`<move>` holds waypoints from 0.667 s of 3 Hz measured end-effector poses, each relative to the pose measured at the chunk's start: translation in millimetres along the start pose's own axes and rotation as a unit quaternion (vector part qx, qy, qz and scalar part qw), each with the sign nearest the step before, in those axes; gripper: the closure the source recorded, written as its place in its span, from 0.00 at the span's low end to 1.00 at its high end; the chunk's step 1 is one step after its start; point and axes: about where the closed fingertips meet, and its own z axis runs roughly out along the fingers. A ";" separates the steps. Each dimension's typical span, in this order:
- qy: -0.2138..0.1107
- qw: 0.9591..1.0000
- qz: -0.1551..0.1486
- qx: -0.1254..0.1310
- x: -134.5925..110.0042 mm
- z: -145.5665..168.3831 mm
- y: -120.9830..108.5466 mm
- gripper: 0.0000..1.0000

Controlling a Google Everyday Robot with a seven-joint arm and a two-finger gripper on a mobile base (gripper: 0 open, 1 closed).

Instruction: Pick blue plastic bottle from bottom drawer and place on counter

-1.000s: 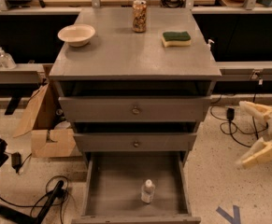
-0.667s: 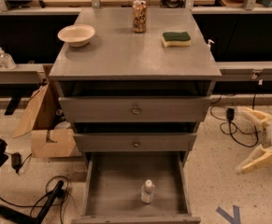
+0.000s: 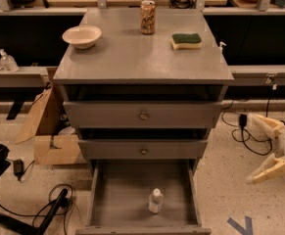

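One bottle upright in the pulled-out drawer, gripper off to the right

My gripper (image 3: 251, 149) hangs low over the floor, right of the cabinet and well apart from it, fingers (image 3: 265, 124) spread wide, holding nothing. Blue plastic bottle (image 3: 155, 200) stands on the bottom drawer (image 3: 122, 195) floor, near the front edge, right of centre, clear of both side walls. Counter (image 3: 142, 58) carries bowl (image 3: 82, 35), can (image 3: 147, 16) and sponge (image 3: 186, 40) along its back half; the front half is bare.
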 end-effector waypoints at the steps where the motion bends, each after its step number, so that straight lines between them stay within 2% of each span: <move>1: -0.056 0.998 0.037 -0.016 56.8 56.5 16.7 0.00; 2: -0.087 0.995 0.045 -0.029 114.3 113.4 32.1 0.00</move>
